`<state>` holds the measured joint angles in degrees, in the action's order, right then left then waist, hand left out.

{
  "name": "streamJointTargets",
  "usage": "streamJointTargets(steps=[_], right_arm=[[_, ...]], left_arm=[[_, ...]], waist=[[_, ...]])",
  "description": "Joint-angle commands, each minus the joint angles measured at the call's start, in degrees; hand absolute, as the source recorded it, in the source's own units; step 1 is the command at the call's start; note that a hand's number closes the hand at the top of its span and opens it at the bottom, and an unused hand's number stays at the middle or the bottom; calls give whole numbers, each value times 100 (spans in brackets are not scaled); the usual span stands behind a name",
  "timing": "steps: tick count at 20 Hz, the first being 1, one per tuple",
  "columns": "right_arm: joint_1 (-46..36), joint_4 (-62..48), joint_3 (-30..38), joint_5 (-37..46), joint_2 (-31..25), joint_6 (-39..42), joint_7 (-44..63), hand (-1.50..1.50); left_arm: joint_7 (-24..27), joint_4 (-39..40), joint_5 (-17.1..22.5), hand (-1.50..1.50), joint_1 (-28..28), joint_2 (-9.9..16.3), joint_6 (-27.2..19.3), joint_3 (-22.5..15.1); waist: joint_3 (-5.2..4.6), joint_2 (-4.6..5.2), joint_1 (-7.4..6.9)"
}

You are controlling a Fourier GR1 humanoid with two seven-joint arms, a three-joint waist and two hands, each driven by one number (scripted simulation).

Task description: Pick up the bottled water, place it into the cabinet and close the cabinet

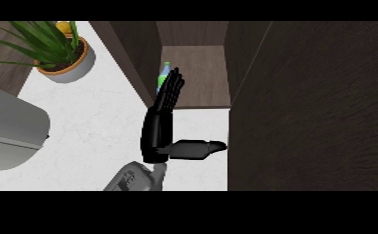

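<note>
**Bottle's mostly hidden behind the hand, right at the cabinet mouth**

So here's what we can make out looking down from the head view. The bottled water [164, 73] shows only as a sliver: a bright green bit on top with a touch of blue below it, peeking out past the fingertips. That's all we get of its looks, since the rest sits behind the hand. From the sliver, its long axis seems to run up the picture, green end pointing away from us into the cabinet, but we can't tell for sure whether it's upright or tilted.

It's at the front left corner of the open cabinet [196, 78], just beside the left wall panel. We can't tell if it's resting on the brown shelf or not. Nothing else shows inside that compartment.

Only one hand [164, 123] is in view; we can't tell which arm it belongs to. Its fingers are stretched straight toward the bottle and the thumb sticks out to the right, so it's wide open, not curled around anything we can see.

The cabinet door [303, 108] stands open at right. A potted plant [63, 53] sits on the white counter [88, 123] upper left.
</note>
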<state>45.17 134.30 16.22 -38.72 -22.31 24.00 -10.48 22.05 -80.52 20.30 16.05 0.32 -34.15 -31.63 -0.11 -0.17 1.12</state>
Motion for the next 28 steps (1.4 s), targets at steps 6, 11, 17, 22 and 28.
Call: streamJointTargets(steps=[6,11,17,22,28], right_arm=[[118,1162,-39,-18,-52,-111,653,150],[480,1405,-179,-91,-147,368,675,150],[606,1169,-264,310,-363,927,555,150],[546,1451,-519,384,-670,1352,574,150],[543,1783,-1003,846,-332,1342,374,150]], left_arm=[[331,-780,-27,150,-1279,239,634,-931],[371,-1519,115,150,-1809,1038,993,-672],[412,-2369,376,150,-2626,2045,1472,-371],[553,-2546,551,150,-2891,2420,1688,18],[729,-3045,1253,-150,-3380,2985,2293,750]], waist=[[0,0,-100],[-2,-16,-67],[-2,-32,-79],[-11,-35,-80],[-29,-78,-27]])
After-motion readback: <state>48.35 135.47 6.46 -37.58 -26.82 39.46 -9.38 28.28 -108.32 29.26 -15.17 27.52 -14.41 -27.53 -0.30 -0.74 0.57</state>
